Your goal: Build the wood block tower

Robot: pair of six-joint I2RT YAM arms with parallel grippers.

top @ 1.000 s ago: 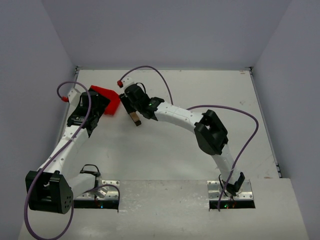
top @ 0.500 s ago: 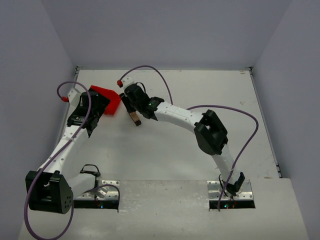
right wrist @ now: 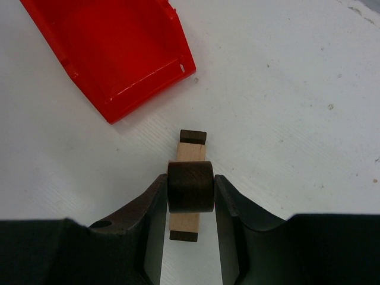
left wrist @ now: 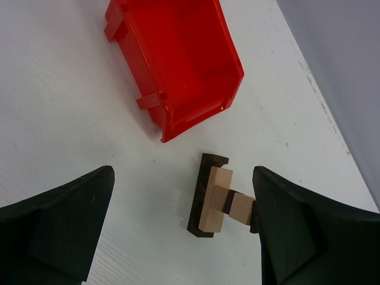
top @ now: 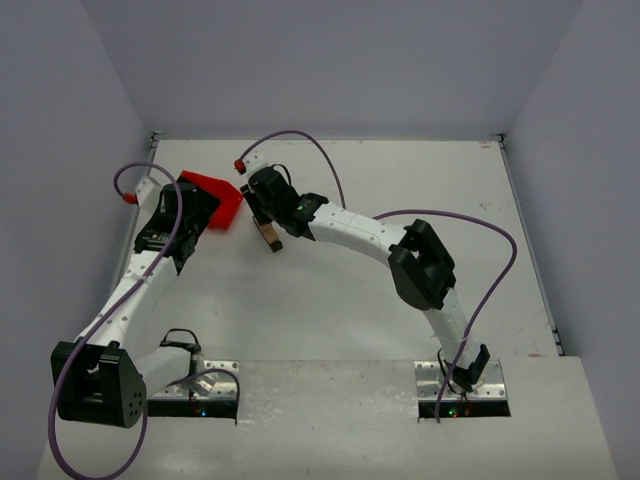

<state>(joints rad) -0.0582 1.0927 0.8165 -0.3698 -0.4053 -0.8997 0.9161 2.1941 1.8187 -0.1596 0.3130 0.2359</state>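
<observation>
The wood block tower is being seen on the white desk, at about 4 o'clock of the red bin, near it but apart from it. Its top piece, a dark brown block, is being squeezed between the closed-in fingers of the right pincer. Under it, a light tan block and a dark base are being shown, running from 12 to 6 o'clock in the right wrist view.

The left pincer is being held wide open with nothing in its grasp, the bin lying at 12 o'clock of it and the tower at 5 o'clock.

From above, the tower is being largely covered by the right pincer, and the bin is being partly overlapped by the left arm. Purple cables are being looped over both arms.

The desk is being enclosed by plain grey walls at 9, 12 and 3 o'clock. A few small dark specks are being shown on its matte surface.
</observation>
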